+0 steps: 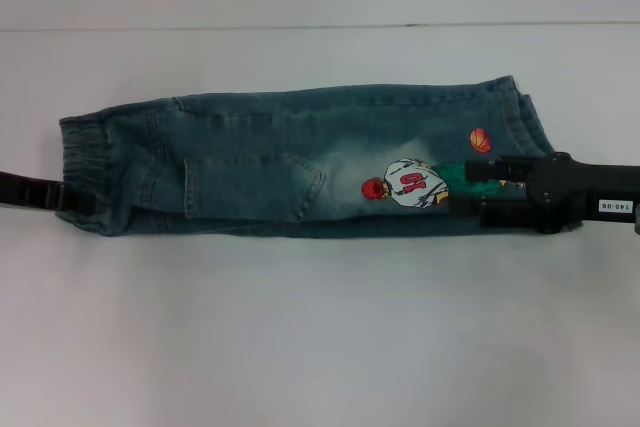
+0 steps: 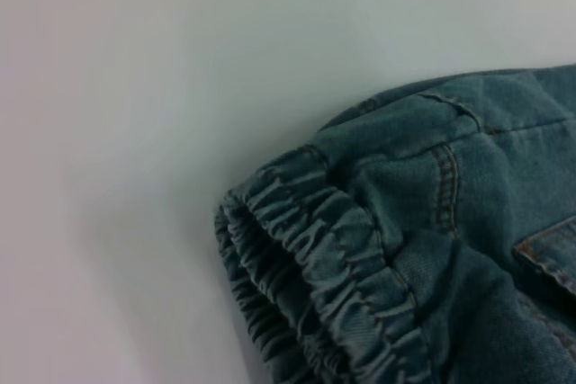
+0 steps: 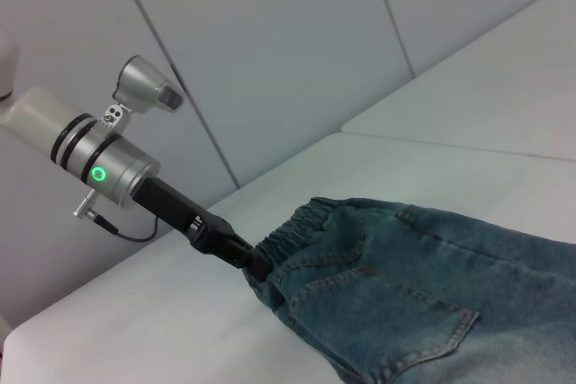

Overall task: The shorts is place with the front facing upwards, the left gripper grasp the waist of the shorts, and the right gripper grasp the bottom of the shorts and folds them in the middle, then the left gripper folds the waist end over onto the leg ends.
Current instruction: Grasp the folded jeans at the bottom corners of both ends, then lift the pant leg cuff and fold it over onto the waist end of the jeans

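Note:
The blue-green denim shorts (image 1: pixel 280 162) lie folded lengthwise into a long strip across the white table, with the ball-player print (image 1: pixel 405 187) facing up. The gathered waist (image 1: pixel 85 162) is at the left end and the leg hems (image 1: pixel 525 117) at the right. My left gripper (image 1: pixel 72 197) comes in low from the left and is closing on the near corner of the waist; the right wrist view shows the left gripper (image 3: pixel 256 267) at the waistband (image 3: pixel 306 222). My right gripper (image 1: pixel 490 190) rests over the hem end beside the print, its two fingers spread apart with denim showing between them.
The white table (image 1: pixel 320 327) stretches bare in front of and behind the shorts. A seam runs across the table's far side (image 1: pixel 320 27). A pale panelled wall (image 3: pixel 270 60) stands behind the left arm.

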Available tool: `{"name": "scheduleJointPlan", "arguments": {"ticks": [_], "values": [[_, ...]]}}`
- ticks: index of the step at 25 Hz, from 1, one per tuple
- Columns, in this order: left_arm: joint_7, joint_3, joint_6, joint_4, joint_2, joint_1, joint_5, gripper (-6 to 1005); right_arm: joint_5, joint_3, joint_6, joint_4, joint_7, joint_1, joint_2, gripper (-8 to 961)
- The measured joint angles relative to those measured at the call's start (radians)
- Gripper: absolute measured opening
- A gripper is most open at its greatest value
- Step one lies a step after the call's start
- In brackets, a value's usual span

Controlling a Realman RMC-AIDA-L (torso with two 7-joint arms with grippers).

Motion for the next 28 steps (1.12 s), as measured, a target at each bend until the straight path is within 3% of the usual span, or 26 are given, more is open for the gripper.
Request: {"name": "scheduleJointPlan", "arguments": {"ticks": [8,16,20,25,28], "values": [[-0.001,-0.003,0.040,0.022,0.004,-0.002,-0.008,61,-0.004,-0.004,0.014,0.000,-0.019,-0.003,0.005,706],[-0.008,-0.005,0.120,0.105,0.007,-0.019,-0.009,48,0.003,0.002,0.085,0.001,-0.048,-0.008,0.030,358],[-0.025,-0.006,0.191,0.182,0.007,-0.040,-0.010,47,0.052,0.040,0.194,0.011,-0.061,-0.007,0.054,179],[-0.039,-0.005,0.251,0.231,0.007,-0.097,-0.011,46,0.227,0.043,0.372,0.167,-0.205,0.015,0.063,11],[-0.051,-0.002,0.272,0.240,0.006,-0.148,-0.011,45,0.317,0.041,0.477,0.283,-0.347,0.049,0.068,6]]}}
